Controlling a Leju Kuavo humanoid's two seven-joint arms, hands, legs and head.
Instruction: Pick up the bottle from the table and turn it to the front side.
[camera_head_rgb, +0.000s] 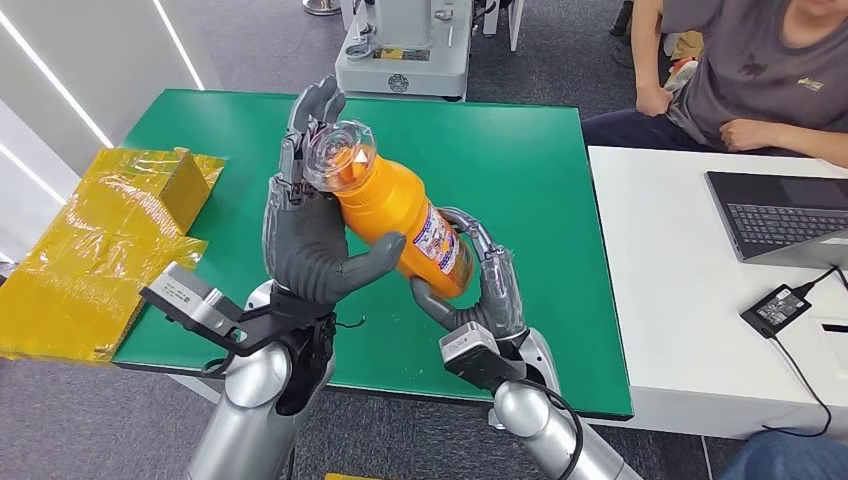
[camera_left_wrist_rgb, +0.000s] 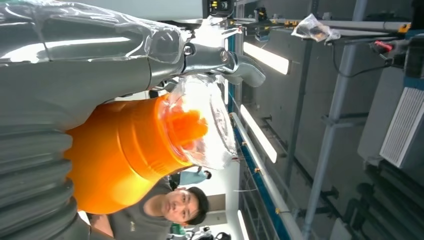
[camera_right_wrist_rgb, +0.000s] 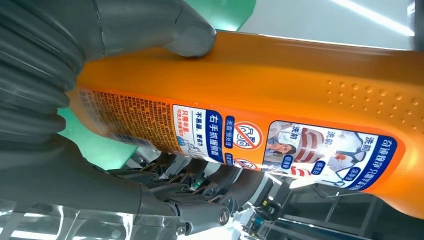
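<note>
Only the right hand grips the orange bottle (camera_head_rgb: 400, 215), held tilted above the green table (camera_head_rgb: 520, 190): the left hand (camera_head_rgb: 315, 235) is open beside the upper body near the clear cap (camera_head_rgb: 340, 155), the right hand (camera_head_rgb: 480, 295) clasps the labelled lower end. A yellow-wrapped box (camera_head_rgb: 110, 245) lies at the table's left edge. Beside it, a white table (camera_head_rgb: 670, 290) carries a laptop (camera_head_rgb: 785, 215); a person (camera_head_rgb: 760, 75) sits behind.

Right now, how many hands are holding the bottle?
1. The left hand is open beside the orange bottle near its clear cap end, above the green table; the right hand grips the labelled lower end.
</note>
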